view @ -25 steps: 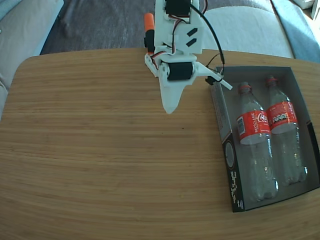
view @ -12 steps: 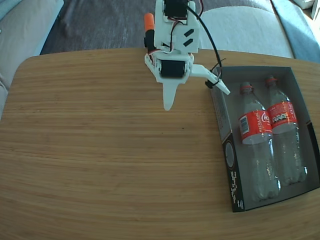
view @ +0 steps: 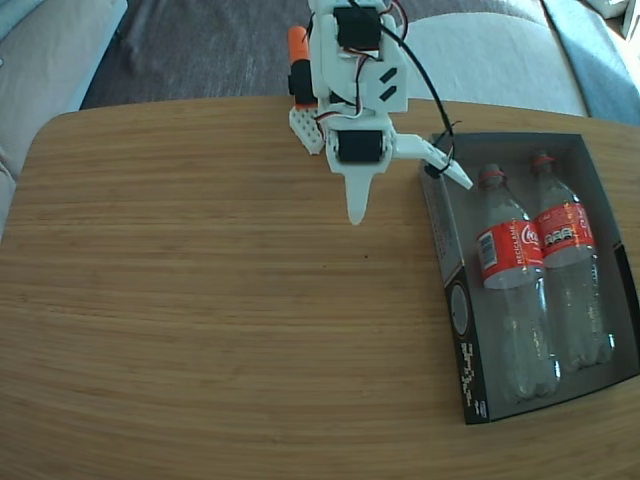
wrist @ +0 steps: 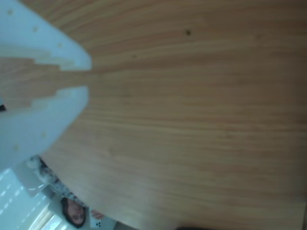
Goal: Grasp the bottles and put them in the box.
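Two clear bottles with red labels lie side by side in the box (view: 455, 290), necks toward the table's far edge: the left bottle (view: 510, 262) and the right bottle (view: 566, 238). The box sits at the table's right end in the fixed view. My white gripper (view: 357, 212) hangs over bare wood to the left of the box's far corner, tip pointing down, shut and holding nothing. In the wrist view the gripper (wrist: 88, 76) enters from the left, its fingertips almost touching above the tabletop. No bottle or box shows in that view.
The wooden table (view: 200, 300) has rounded corners. The arm's base with an orange part (view: 298, 50) stands at the far edge. Pale sofa cushions (view: 480, 50) lie behind it. A person's head (wrist: 72, 213) shows past the table's edge in the wrist view.
The gripper has swung a little to the right, toward the box, still shut. The bottles and the box stay where they were.
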Controlling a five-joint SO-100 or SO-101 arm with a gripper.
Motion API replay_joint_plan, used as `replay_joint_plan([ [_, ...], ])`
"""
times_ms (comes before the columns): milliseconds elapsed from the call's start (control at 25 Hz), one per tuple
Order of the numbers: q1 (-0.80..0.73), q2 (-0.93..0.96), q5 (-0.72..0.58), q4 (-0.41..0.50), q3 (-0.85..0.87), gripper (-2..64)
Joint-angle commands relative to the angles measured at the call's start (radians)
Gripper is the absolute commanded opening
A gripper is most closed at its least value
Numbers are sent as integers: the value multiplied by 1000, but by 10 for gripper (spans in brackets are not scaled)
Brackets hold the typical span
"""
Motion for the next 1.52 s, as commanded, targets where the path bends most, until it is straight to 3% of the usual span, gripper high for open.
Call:
replay_joint_plan([
  [0, 0, 6, 8, -18, -3, -5],
  [1480, 2, 6, 2, -2, -6, -4],
])
